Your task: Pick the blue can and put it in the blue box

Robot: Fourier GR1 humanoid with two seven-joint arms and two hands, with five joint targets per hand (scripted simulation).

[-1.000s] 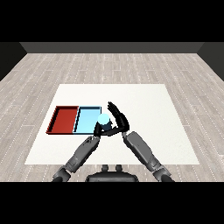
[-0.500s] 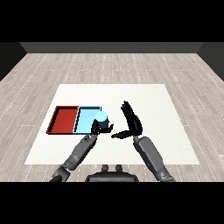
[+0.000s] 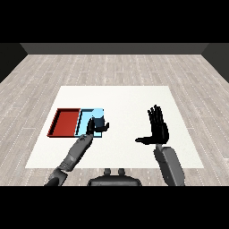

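Light blue cylindrical can (image 3: 98, 120): held upright above the shallow light blue tray (image 3: 85, 120), at its right edge.
Left black hand (image 3: 95, 127): curling round the can, not yet letting go.
Right black hand (image 3: 156, 129): now hanging well apart from the can, having swung out from beside it; fingers straight, spread, holding nothing.
Meaning: placing not yet done, release remaining.
Count: one can, one blue tray, one shallow red tray (image 3: 64, 123), one white table (image 3: 125, 100), two hands.
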